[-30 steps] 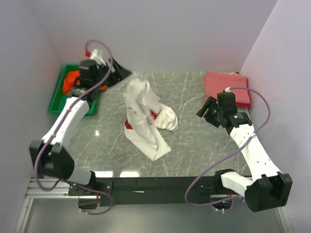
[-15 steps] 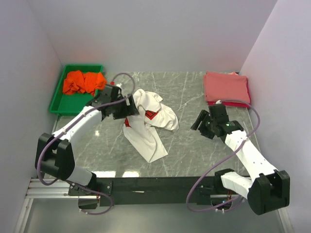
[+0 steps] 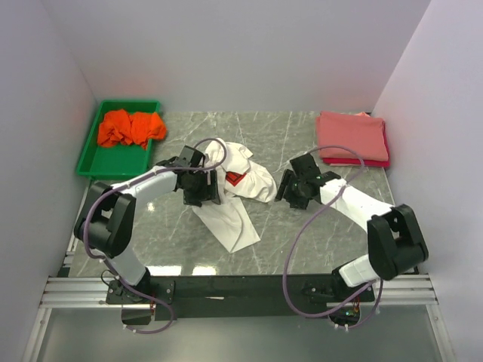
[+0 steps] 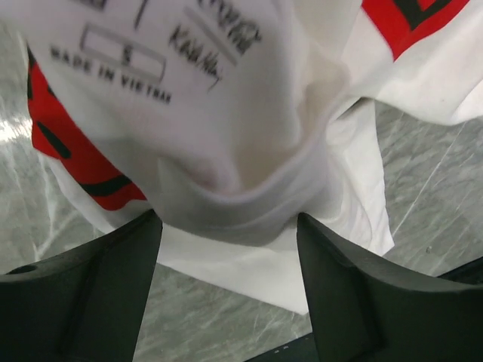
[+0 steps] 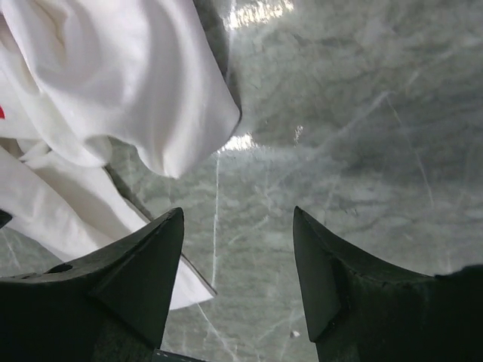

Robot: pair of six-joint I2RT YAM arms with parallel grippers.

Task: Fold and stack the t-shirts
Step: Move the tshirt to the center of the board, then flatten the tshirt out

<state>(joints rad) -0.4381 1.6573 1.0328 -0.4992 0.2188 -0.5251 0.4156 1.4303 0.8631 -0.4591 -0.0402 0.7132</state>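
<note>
Both arms reach inward over the bench, elbows bent. The left pincer [image 3: 202, 190] points downward, its fingers [image 4: 113, 286] spread wide. The right pincer [image 3: 290, 187] tilts down, its fingers [image 5: 136, 279] likewise parted.

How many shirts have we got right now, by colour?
white t-shirt: 1
orange t-shirt: 1, bunched, possibly more
salmon-pink t-shirt: 1
red t-shirt: 1
Total: 4

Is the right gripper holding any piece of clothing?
No, the right gripper is open, with only bare marble table between its fingers; the white t-shirt lies off to one side.
</note>
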